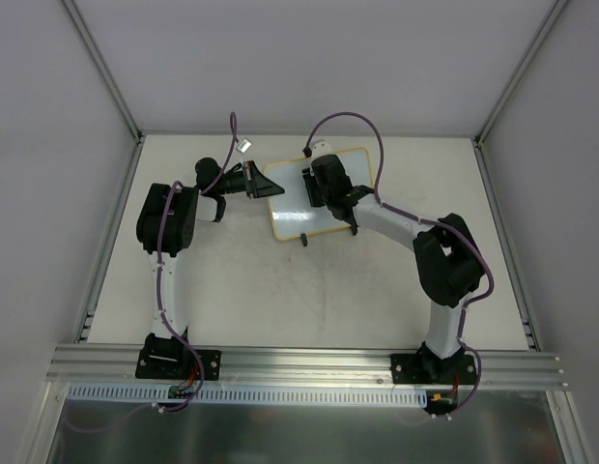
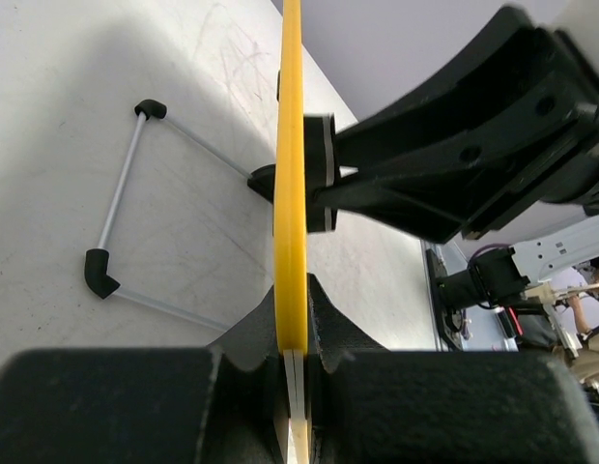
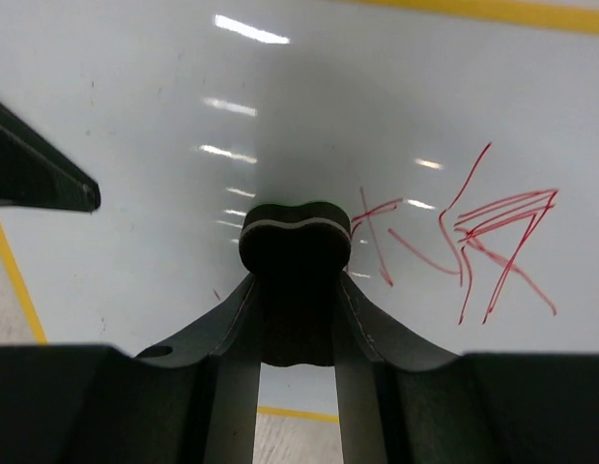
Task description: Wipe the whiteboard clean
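Wiping is the step in hand. Your right gripper is closed on the small black bone-shaped eraser, fingers pinching its waist, and the eraser's face looks pressed against the small white rounded-corner whiteboard with the yellow rim. That board sits in the upper middle of the top view, with its two black feet on the lower edge. Your left gripper is clamped narrow on the board's left rim (in the left wrist view the yellow edge runs straight up from between its fingers), bracing it.

In the right wrist view the red marker scribble lies just to the right of the eraser and looks whole. The surface to the left and above reads clean apart from glare and a small red mark just left of the eraser. I judge the job barely begun, with all the ink yet to go.

Your next move calls for dragging the eraser toward the right of that view, across the scribble, with pressure into the board, then repeating passes until no red shows. Hold the left clamp firm: a sideways push could twist the board between those fingers. The board does not lie flat on the pale table.
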Tool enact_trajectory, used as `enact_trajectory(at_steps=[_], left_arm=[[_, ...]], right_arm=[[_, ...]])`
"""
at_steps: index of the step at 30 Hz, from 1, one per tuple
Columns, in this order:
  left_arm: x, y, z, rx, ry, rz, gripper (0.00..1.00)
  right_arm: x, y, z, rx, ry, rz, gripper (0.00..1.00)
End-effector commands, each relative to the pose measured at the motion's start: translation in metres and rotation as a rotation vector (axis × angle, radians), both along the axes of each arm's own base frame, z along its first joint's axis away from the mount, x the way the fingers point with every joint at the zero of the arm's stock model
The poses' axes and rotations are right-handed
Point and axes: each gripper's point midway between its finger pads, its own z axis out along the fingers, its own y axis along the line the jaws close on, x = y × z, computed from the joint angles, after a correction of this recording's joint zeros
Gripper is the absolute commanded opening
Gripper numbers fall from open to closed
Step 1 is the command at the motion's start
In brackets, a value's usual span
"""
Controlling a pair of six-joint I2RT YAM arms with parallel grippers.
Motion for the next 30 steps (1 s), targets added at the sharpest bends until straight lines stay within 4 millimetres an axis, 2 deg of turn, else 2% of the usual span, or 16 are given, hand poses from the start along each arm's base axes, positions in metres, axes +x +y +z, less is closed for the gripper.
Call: enact_trajectory(at_steps=[1, 2, 7, 14, 19, 26, 30], left_arm=[[-0.008, 0.001, 0.027, -0.017, -0.380, -0.045, 0.00], [-0.007, 0.000, 0.026, -0.017, -0.380, -0.045, 0.00], [-0.007, 0.000, 0.027, -0.017, -0.381, -0.045, 0.00], [-0.007, 0.000, 0.027, -0.017, -0.383, -0.045, 0.00], [-0.007, 0.000, 0.027, -0.017, -0.380, -0.045, 0.00], [-0.008, 0.001, 0.027, -0.017, -0.380, -0.045, 0.00], [-0.007, 0.001, 0.027, -0.017, -0.383, -0.043, 0.00]], right_arm=[[-0.031, 0.004, -0.030, 0.008, 0.086, 0.026, 0.00], [-0.040, 0.001, -0.041, -0.004, 0.105, 0.026, 0.00], [-0.066, 0.010, -0.060, -0.013, 0.136, 0.059, 0.00], [-0.084, 0.007, -0.079, -0.042, 0.174, 0.064, 0.00], [-0.077, 0.002, -0.073, -0.049, 0.152, 0.040, 0.00], [-0.052, 0.006, -0.049, -0.023, 0.114, 0.036, 0.00], [-0.027, 0.010, -0.020, 0.007, 0.063, 0.024, 0.00]])
